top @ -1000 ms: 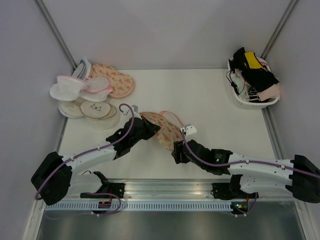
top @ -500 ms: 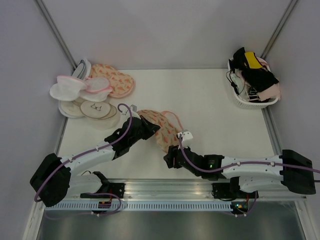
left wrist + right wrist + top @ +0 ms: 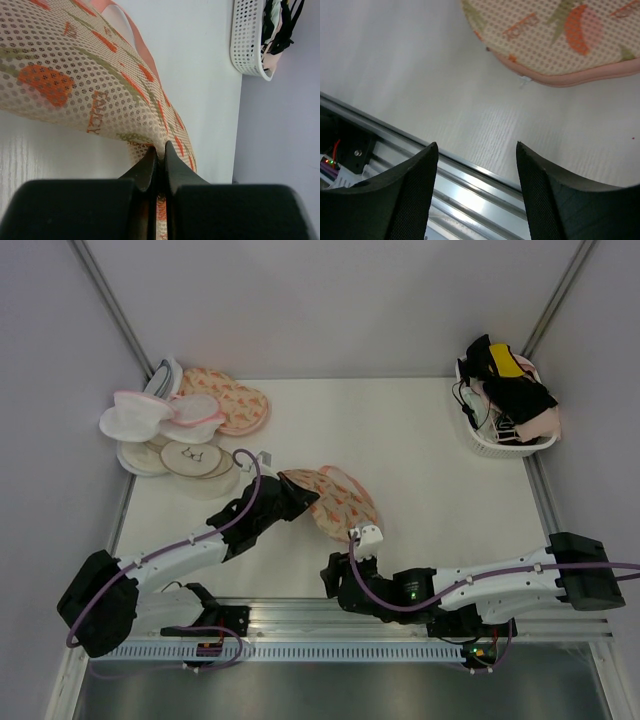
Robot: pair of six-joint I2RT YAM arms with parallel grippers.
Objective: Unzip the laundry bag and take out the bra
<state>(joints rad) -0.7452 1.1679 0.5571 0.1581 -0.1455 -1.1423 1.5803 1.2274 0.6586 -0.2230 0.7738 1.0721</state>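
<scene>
The mesh of the laundry bag (image 3: 338, 502) is too dense to see through, so whatever it holds cannot be made out, and no view shows whether its zipper is open or closed. From the left wrist the bag runs off the top and left of the picture. From the right wrist only its lower lobe with the pink edging (image 3: 580, 77) shows, and a tiny pale bit (image 3: 524, 81) under that edging is too small to identify.

The bag is held up above the middle of the counter (image 3: 420, 440). The left end effector (image 3: 159, 152) is pinched tight on a fold of fabric at the bag's left end, with cloth bunched between the fingertips. The right end effector (image 3: 476, 150) is spread wide with nothing between its fingers. It sits near the front rail (image 3: 470, 185), just clear of the bag's lower edge.

A white basket (image 3: 500, 440) in the far right corner holds black, yellow and pink garments in a tangle. At the far left a pile of round white pouches (image 3: 165, 435) lies against a second printed bag (image 3: 235, 400). The basket is well apart from the arms, but the pile is right beside the left arm.
</scene>
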